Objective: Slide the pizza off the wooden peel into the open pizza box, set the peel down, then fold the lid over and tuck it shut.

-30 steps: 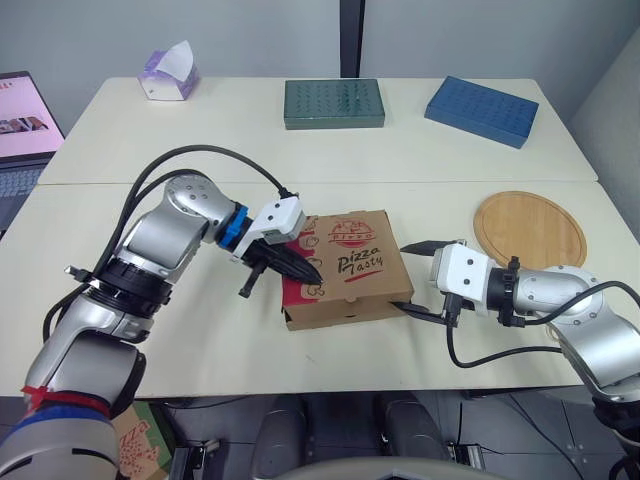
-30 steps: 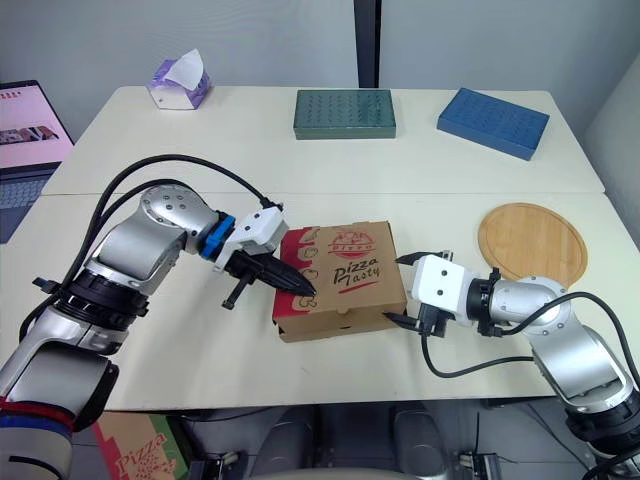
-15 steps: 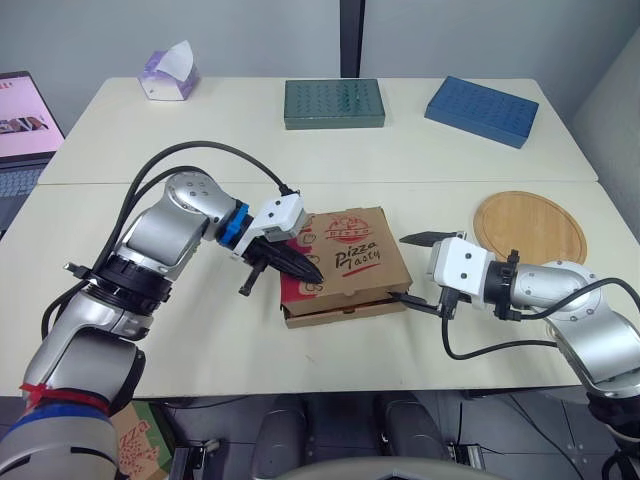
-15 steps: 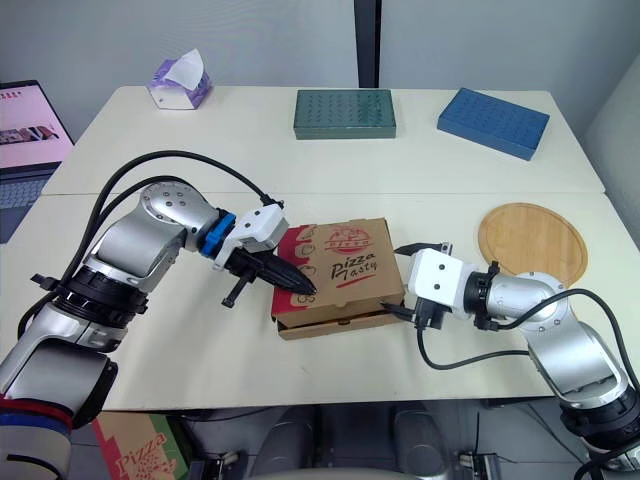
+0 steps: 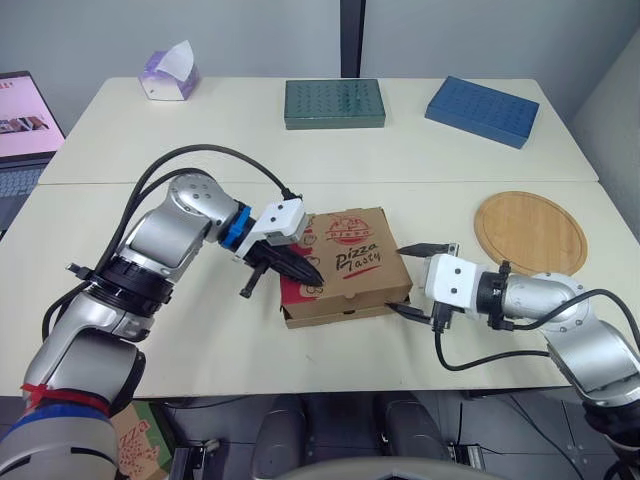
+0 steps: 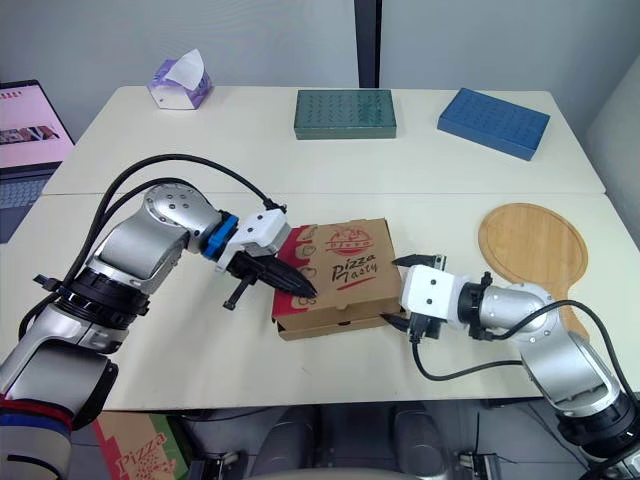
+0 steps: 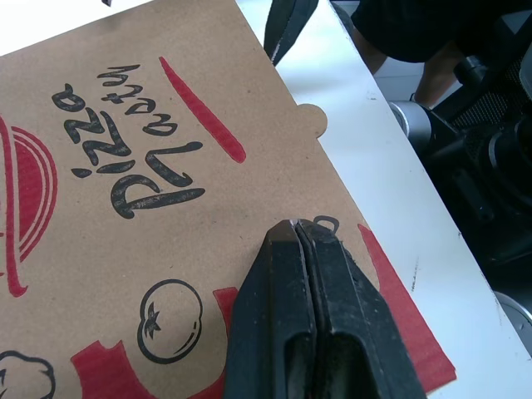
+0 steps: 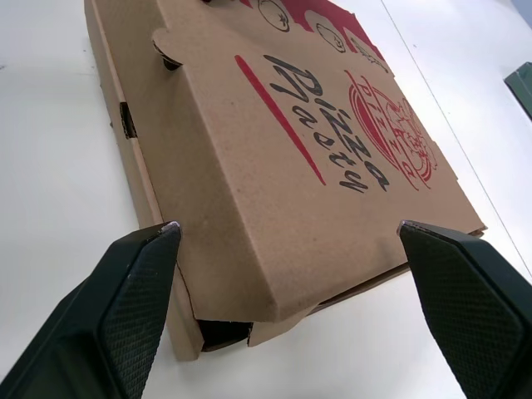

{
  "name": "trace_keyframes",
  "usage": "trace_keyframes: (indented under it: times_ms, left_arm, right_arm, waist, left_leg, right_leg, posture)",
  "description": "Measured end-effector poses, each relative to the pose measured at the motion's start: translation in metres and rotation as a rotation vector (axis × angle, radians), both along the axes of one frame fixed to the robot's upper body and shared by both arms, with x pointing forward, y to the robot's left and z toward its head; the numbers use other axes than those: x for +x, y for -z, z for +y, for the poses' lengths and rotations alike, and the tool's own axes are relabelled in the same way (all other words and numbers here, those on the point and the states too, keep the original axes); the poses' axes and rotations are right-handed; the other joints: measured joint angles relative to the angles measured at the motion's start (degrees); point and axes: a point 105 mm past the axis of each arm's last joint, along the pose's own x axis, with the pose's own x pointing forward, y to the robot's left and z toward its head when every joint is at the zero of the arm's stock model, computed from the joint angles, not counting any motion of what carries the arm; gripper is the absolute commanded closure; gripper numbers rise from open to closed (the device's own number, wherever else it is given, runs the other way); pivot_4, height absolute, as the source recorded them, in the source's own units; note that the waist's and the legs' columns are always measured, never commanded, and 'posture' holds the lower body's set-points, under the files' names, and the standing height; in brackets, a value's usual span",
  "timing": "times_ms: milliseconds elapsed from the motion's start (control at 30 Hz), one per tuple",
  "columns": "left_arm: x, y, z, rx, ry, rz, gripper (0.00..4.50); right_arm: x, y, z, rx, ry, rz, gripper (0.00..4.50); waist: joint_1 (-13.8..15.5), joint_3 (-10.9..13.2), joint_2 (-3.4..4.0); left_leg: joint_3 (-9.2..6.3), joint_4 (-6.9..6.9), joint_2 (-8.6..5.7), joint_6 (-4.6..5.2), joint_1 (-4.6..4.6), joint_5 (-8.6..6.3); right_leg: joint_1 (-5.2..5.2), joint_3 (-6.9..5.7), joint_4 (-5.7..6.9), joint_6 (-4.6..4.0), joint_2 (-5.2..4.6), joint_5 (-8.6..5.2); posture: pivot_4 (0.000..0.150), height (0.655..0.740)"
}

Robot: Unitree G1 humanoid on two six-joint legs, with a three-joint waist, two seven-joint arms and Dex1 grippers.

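Note:
The brown pizza box (image 5: 350, 262) printed "Pizza Tasty" lies near the table's front edge with its lid folded down. My left gripper (image 5: 311, 275) is shut, its tips pressing on the lid's front left part, seen close in the left wrist view (image 7: 295, 229). My right gripper (image 5: 411, 279) is open at the box's right side, one finger by the front right corner, the other by the middle of that side, not touching. In the right wrist view a dark gap shows under the lid (image 8: 274, 141) at the nearest corner. The round wooden peel (image 5: 529, 230) lies flat on the table to the right. The pizza is hidden.
A green box (image 5: 334, 103) and a blue box (image 5: 481, 110) lie on the far table. A tissue box (image 5: 168, 75) stands at the far left, and a laptop (image 5: 25, 125) sits off the left edge. Cables loop over both arms.
The right gripper has moved left, closer to the box's right side. The lid's front edge rose slightly half a second ago and sits lower now. The left gripper stays pressed on the lid.

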Motion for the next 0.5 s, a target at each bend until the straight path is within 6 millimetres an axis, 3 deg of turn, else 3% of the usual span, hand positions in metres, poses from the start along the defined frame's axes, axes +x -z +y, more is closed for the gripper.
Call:
trace_keyframes:
  times_ms: [500]
  left_arm:
    - [-0.0010,0.0012,-0.0011,0.013,0.012,-0.019,4.50]
  right_arm:
    - [0.0042,0.0059,0.0029,0.006,0.032,-0.018,0.02]
  waist:
    - [0.0,0.0,0.00]
  left_leg:
    - [0.00,0.00,0.00,0.00,0.01,0.00]
  right_leg:
    - [0.01,0.00,0.00,0.00,0.00,0.00]
  posture:
    - [0.150,0.7279]
